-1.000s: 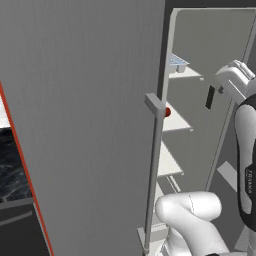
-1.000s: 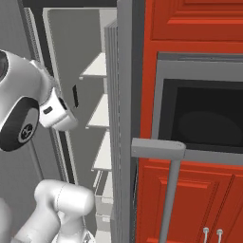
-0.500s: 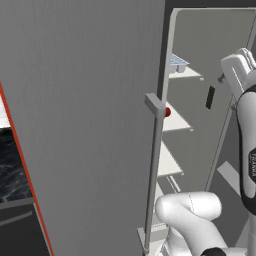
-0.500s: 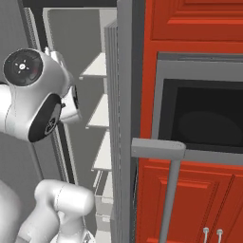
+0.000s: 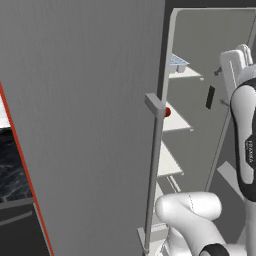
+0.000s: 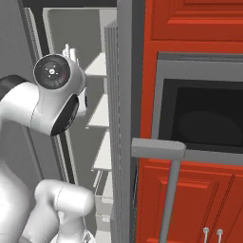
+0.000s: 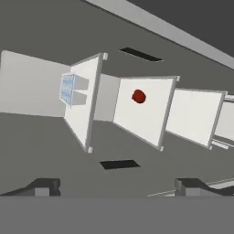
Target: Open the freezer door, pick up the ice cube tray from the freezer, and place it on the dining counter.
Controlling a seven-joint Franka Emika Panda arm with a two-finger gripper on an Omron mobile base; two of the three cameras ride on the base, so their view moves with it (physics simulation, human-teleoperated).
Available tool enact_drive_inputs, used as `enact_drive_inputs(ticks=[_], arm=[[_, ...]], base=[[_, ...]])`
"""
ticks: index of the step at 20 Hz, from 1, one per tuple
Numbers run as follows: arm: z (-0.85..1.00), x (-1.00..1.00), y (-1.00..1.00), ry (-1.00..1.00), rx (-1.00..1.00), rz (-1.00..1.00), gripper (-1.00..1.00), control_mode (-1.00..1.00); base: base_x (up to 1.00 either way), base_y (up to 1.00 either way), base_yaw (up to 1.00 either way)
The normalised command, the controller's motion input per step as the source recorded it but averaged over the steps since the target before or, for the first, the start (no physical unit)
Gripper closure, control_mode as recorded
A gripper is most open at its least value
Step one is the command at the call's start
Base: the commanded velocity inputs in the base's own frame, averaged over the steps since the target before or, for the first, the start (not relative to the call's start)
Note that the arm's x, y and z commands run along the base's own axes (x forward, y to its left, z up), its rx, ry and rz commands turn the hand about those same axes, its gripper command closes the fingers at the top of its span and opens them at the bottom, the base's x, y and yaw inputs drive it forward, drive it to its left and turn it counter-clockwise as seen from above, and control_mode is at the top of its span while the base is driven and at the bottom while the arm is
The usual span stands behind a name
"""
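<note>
Standing wide open, the freezer door (image 5: 85, 125) exposes the freezer (image 5: 200, 115) and its white shelves (image 7: 144, 109). Ice cube tray (image 7: 67, 89) lies on the top shelf; a red ball (image 7: 138, 96) lies one shelf below. Gripper (image 7: 116, 185) faces the shelves, fingers (image 7: 43, 186) apart, empty.

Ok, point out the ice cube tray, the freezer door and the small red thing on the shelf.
ice cube tray (image 7: 68, 89), hand view, middle of its grid.
freezer door (image 5: 85, 125), left base view, middle of the open grey panel.
small red thing (image 7: 139, 96), hand view, its centre, on the second white shelf.
</note>
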Motion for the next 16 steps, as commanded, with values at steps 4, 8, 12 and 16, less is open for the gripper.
enact_drive_inputs(ticks=[4, 8, 12, 16], arm=[[0.01, 0.46, -0.01, 0.0, 0.08, 0.0, -1.0, -1.0], [0.05, 0.58, 0.0, 0.0, 0.04, 0.0, -1.0, -1.0], [0.0, 0.5, 0.0, 0.0, 0.01, 0.0, -1.0, -1.0], [0.0, 0.56, 0.0, 0.0, 0.0, 0.0, -1.0, -1.0]], base=[[0.0, 0.0, 0.0], [0.0, 0.0, 0.0], [0.0, 0.0, 0.0], [0.0, 0.0, 0.0]])
